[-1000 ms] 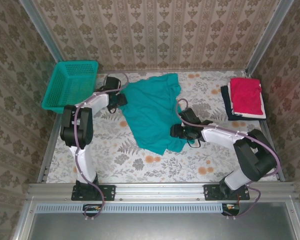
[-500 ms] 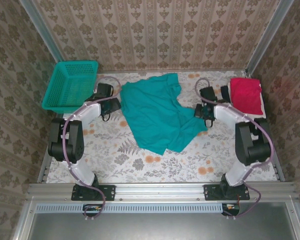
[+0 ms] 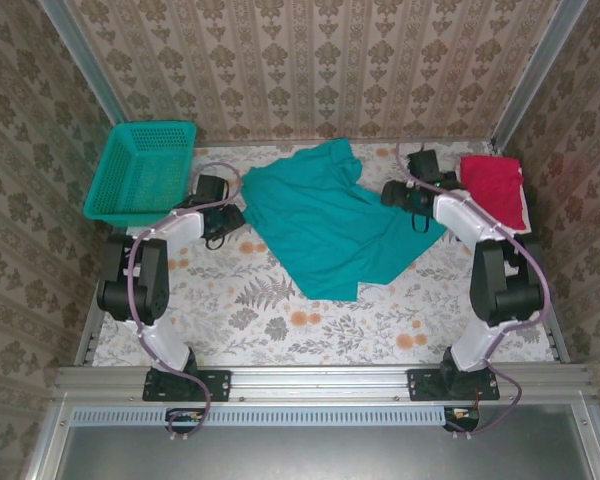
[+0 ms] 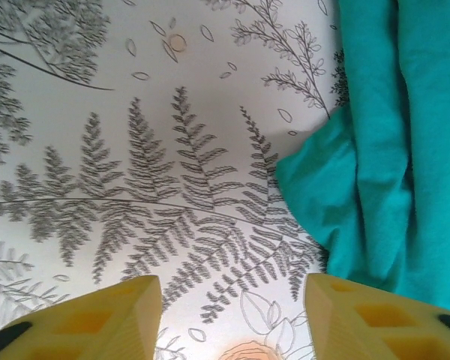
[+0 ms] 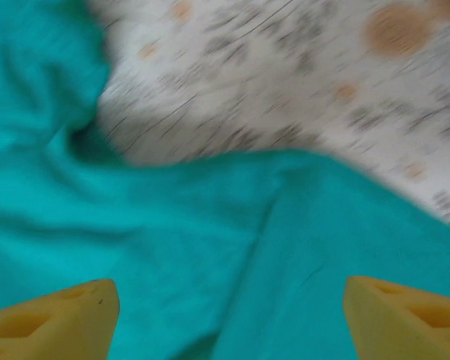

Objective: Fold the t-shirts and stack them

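1. Table (image 3: 280,300). It is covered in a fern-and-flower print, and the teal-green t-shirt (image 3: 330,225) lies on it, spread out and wrinkled. One corner of the shirt points toward my bases and its bunched top edge faces away from them. All positions below are given relative to this t-shirt.

2. Left arm. The elbow is folded out to the left of the t-shirt. The forearm reaches away from the base and ends just beside the shirt's left edge.

3. Right arm. The elbow is bent to the right of the t-shirt. The forearm angles in over the shirt's right edge.

4. Basket (image 3: 145,170). This teal mesh basket sits to the left of the t-shirt, beyond my left wrist.

5. Red t-shirt (image 3: 495,190). It lies folded to the right of the t-shirt, behind my right forearm.

6. Left pincer (image 4: 229,289). The jaws are apart with nothing between them. They are above bare tablecloth, and a folded edge of the t-shirt lies just to the right of them.

7. Right pincer (image 5: 229,289). The jaws are spread wide, directly over the t-shirt's cloth near its edge. The wrist view is blurred, and nothing is gripped.
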You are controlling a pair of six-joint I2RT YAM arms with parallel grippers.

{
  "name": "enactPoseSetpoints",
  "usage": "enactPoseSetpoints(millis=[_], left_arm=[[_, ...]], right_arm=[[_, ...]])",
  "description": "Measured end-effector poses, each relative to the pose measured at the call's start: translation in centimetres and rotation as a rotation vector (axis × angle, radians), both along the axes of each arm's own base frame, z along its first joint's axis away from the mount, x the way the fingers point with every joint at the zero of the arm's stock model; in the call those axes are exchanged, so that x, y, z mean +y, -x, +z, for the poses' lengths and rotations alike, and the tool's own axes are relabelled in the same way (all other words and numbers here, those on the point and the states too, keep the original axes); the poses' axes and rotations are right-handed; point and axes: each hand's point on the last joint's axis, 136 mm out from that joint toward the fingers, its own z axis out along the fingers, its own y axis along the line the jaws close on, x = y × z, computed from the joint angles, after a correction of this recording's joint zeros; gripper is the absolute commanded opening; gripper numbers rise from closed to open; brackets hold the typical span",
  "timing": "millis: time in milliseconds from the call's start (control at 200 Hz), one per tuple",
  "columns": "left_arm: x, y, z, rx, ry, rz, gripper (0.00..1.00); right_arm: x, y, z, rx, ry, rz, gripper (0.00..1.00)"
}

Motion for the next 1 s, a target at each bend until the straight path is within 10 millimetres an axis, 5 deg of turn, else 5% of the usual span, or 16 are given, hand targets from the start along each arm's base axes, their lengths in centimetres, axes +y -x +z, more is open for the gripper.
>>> enactPoseSetpoints(millis=[160, 360, 640, 730, 1000], left_arm=[[-0.7, -1.2, -1.6, 0.032, 0.033, 0.005, 0.43], [-0.7, -3.7, -2.2, 0.030, 0.056, 0.020, 0.43], [-2.3, -6.0, -3.0, 0.031, 0.136, 0.013, 0.19], [-2.3, -6.1, -3.1, 0.031, 0.158, 0.030, 0.00], [-2.3, -5.4, -3.2, 0.013, 0.178, 0.038, 0.00]], right_arm=[[5.1, 4.4, -1.8, 0.038, -0.063, 0.118, 0.79], [5.7, 7.6, -4.3, 0.095, -0.118, 0.103, 0.79], [8.0, 8.5, -4.7, 0.096, -0.157, 0.123, 0.79], [8.1, 8.9, -4.9, 0.105, -0.170, 0.119, 0.79], [7.8, 9.2, -4.1, 0.092, -0.158, 0.110, 0.63]])
